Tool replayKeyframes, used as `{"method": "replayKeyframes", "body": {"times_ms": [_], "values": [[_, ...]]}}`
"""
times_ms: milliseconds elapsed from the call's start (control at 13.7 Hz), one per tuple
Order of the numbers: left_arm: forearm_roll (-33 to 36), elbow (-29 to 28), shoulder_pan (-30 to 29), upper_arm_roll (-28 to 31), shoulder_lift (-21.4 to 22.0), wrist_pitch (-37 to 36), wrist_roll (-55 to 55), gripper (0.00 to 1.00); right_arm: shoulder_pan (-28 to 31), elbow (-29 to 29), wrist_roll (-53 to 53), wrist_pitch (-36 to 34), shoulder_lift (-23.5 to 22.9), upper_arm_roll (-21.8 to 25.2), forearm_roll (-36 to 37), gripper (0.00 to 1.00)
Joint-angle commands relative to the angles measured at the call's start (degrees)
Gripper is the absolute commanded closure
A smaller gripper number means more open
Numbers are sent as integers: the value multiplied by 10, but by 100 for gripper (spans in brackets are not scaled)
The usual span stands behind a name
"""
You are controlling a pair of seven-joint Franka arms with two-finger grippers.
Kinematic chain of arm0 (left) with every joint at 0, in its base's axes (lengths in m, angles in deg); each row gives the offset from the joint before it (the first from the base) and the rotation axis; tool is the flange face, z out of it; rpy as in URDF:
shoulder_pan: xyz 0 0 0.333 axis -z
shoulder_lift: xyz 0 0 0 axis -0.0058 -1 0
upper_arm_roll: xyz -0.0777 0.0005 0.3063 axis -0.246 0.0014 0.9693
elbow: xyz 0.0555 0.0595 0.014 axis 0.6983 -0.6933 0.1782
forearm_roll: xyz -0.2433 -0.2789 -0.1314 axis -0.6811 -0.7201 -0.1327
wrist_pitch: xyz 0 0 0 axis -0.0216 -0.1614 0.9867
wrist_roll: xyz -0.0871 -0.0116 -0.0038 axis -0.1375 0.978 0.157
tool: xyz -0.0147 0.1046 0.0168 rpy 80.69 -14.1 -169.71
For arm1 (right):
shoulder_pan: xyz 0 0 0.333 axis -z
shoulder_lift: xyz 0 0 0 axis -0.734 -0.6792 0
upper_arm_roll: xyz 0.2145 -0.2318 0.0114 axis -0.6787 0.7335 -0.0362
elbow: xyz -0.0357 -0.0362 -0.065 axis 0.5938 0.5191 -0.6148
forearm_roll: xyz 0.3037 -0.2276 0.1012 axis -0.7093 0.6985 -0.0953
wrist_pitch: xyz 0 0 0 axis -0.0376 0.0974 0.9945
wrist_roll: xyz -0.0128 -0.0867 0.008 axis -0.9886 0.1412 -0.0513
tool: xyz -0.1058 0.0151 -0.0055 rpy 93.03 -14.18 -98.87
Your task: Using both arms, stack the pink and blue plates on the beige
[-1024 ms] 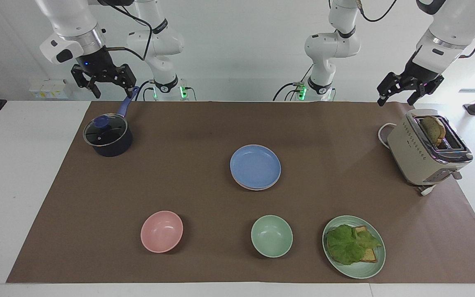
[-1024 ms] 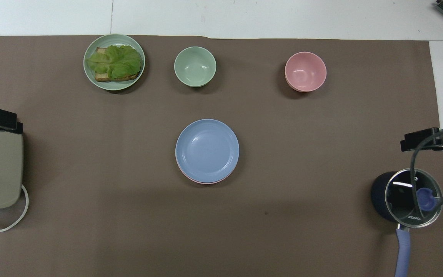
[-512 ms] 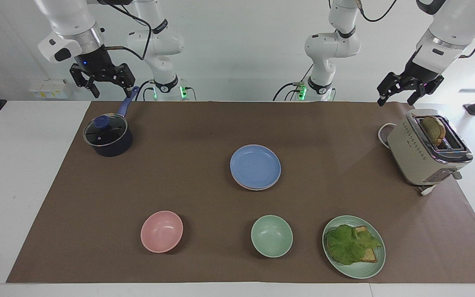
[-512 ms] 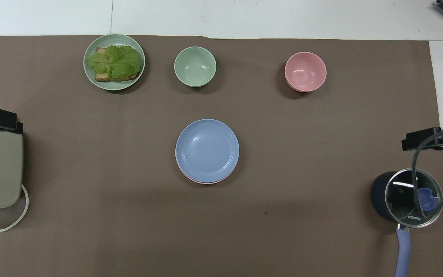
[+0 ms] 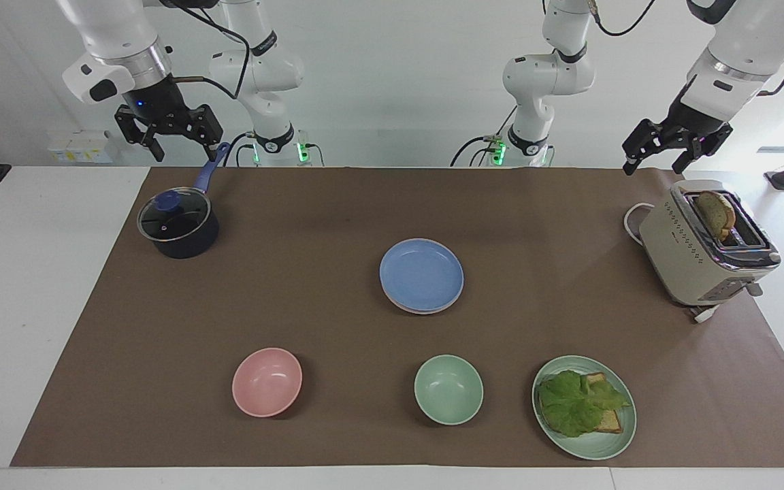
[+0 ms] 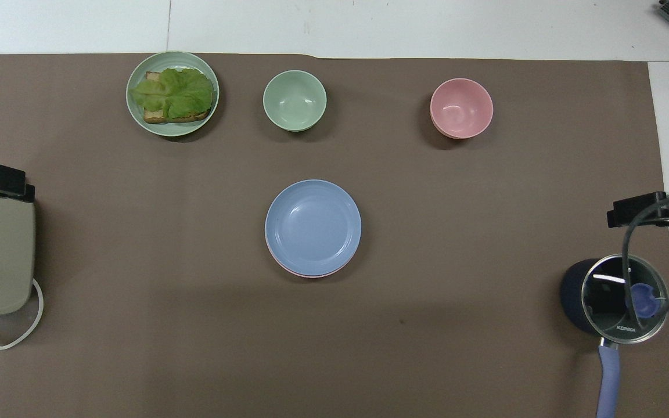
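Observation:
The blue plate (image 5: 422, 274) lies at the middle of the brown mat, on top of a stack. Under it only a thin pink rim (image 6: 306, 274) of the pink plate shows. The beige plate is hidden. My right gripper (image 5: 169, 136) hangs open and empty in the air beside the saucepan, on the side away from its handle (image 5: 209, 171). At the left arm's end, my left gripper (image 5: 657, 158) hangs open and empty above the mat's edge beside the toaster (image 5: 701, 252). Both are well apart from the stack.
A dark saucepan (image 5: 178, 224) with a glass lid stands at the right arm's end. The toaster holds a bread slice (image 5: 715, 212). Farther from the robots are a pink bowl (image 5: 267, 381), a green bowl (image 5: 448, 389) and a green plate (image 5: 596, 450) with toast and lettuce.
My right gripper is still high beside the saucepan. The left gripper and the plates have not moved.

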Motion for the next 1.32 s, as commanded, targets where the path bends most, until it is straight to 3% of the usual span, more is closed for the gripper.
{"method": "replayKeyframes", "body": {"times_ms": [0, 805, 1244], "values": [[9, -1, -3, -2, 5, -9, 2, 0, 9, -8, -19, -8, -4, -4, 4, 0], [9, -1, -3, -2, 5, -9, 2, 0, 9, -8, -20, -8, -3, -4, 4, 0], [9, -1, -3, -2, 5, -9, 2, 0, 9, -11, -47, -6, -7, -5, 49, 0]]}}
